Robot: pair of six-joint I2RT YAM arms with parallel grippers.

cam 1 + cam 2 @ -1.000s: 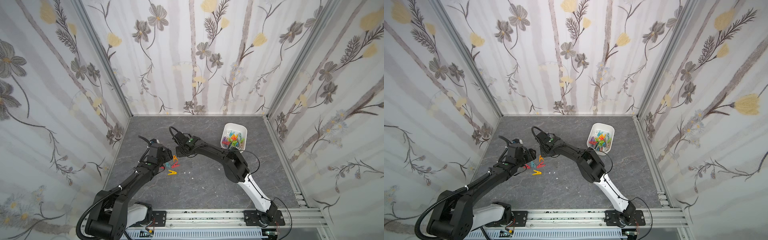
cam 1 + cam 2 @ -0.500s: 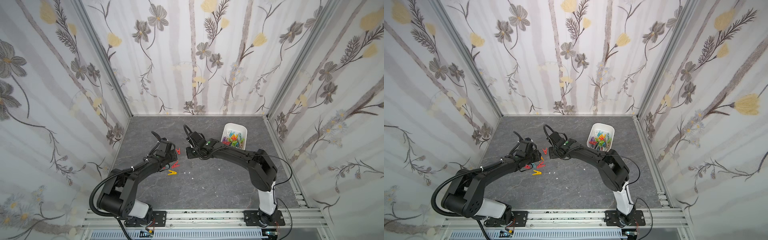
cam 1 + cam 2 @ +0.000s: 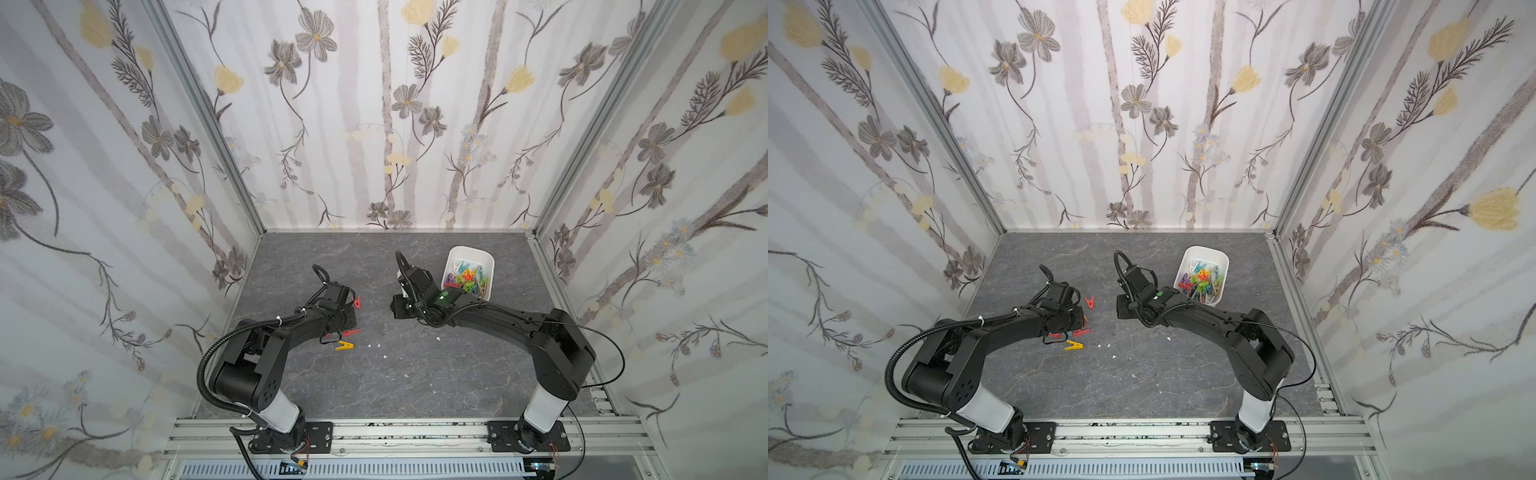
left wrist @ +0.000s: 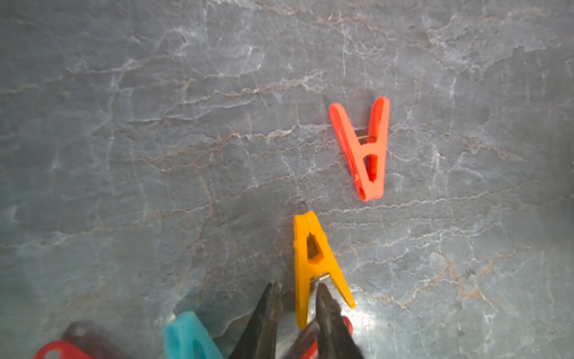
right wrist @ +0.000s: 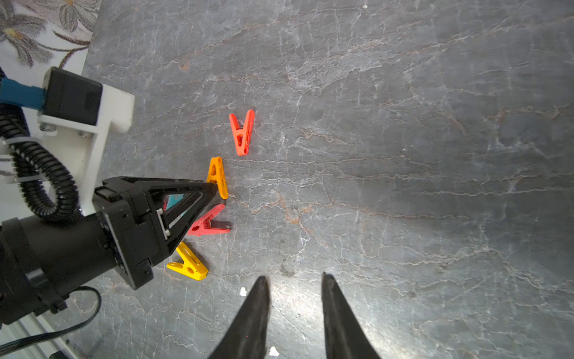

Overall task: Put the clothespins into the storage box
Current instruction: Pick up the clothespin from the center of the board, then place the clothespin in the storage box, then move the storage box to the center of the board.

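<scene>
Most of the clothespins (image 3: 467, 279) lay heaped in mixed colours inside the white box (image 3: 468, 250), which stood toward the back right of the table (image 3: 415, 382); the others were loose left of centre, well apart from it. An orange clothespin (image 4: 312, 264) lay flat with one leg between the fingers of the left gripper (image 4: 298, 292), whose jaws were drawn narrow around that leg; a sliver of table showed on one side, so we could not tell whether it was clamped. A red-orange clothespin (image 4: 368, 149) lay near the orange one's tip without touching it. A teal clothespin (image 4: 186, 338) sat just beside the left gripper's fingers, and a coral clothespin (image 5: 208, 224) and a yellow clothespin (image 5: 188, 264) lay close by, partly covered by that gripper in the right wrist view. A blurred red clothespin (image 4: 52, 351) showed at the edge of the left wrist view. The right gripper (image 5: 293, 281) was over bare table between the loose group and the box, its jaws partly apart with nothing between them. In both top views the right arm (image 3: 498, 320) covered the box's near left corner. A few white specks (image 3: 378, 345) dotted the grey marbled top, flowered wallpaper (image 3: 374, 124) lined the three walls, and a metal rail (image 3: 415, 432) ran along the front edge.
</scene>
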